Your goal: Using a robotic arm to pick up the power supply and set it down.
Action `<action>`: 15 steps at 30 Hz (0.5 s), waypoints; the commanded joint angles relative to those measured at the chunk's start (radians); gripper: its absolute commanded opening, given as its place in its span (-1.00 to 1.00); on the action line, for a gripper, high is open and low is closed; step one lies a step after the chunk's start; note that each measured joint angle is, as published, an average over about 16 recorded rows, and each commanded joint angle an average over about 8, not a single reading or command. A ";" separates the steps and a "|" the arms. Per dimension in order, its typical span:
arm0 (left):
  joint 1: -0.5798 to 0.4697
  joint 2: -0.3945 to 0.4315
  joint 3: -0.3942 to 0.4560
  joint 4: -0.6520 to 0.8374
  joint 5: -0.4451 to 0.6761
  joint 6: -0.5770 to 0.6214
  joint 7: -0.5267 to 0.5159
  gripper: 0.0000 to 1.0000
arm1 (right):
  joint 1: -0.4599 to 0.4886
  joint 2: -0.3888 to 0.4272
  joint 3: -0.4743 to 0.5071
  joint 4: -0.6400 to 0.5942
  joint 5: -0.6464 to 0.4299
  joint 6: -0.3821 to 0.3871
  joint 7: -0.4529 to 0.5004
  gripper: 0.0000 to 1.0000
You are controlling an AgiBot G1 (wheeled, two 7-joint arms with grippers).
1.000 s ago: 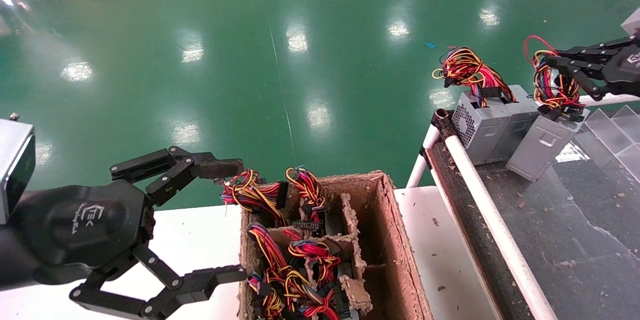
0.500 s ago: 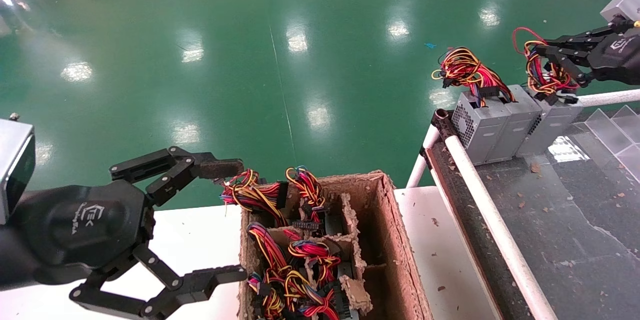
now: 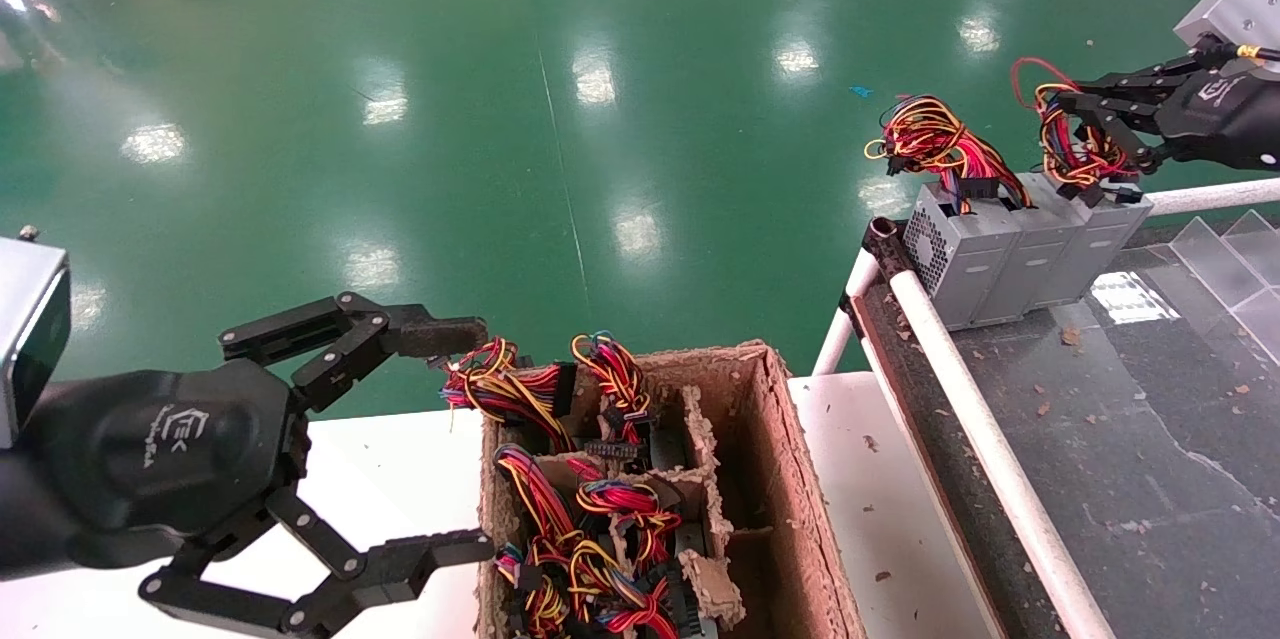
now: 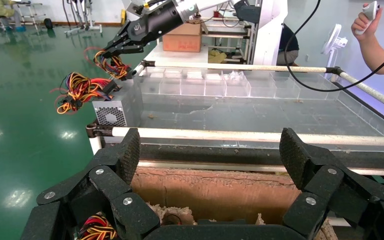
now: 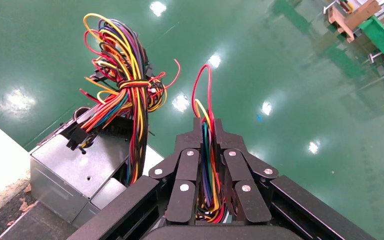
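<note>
At the far end of the dark conveyor (image 3: 1150,439), a grey power supply (image 3: 1098,237) stands upright against two others (image 3: 962,254). My right gripper (image 3: 1072,109), on the black robotic arm (image 3: 1215,109), is shut on its red, yellow and black wire bundle (image 3: 1070,154). In the right wrist view the wires (image 5: 207,165) run between the closed fingers (image 5: 184,170). My left gripper (image 3: 455,439) hangs open beside the cardboard box (image 3: 790,479), holding nothing. In the left wrist view its pads (image 4: 128,152) stand wide apart.
The cardboard box has pulp dividers (image 3: 700,489) and holds several more units with coloured wires (image 3: 560,519). White rails (image 3: 985,439) edge the conveyor. Clear plastic trays (image 3: 1225,264) lie at the right. Green floor (image 3: 560,119) lies beyond the white table (image 3: 400,459).
My right gripper moved a little toward the other units with the wire bundle. The power supply went from tilted away to upright against the neighbouring units. The left arm stayed still.
</note>
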 commanded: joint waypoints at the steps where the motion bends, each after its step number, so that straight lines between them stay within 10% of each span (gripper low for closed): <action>1: 0.000 0.000 0.000 0.000 0.000 0.000 0.000 1.00 | 0.003 -0.002 0.000 -0.010 0.000 -0.002 -0.005 1.00; 15: 0.000 0.000 0.000 0.000 0.000 0.000 0.000 1.00 | 0.004 0.022 0.044 -0.016 0.063 -0.030 -0.068 1.00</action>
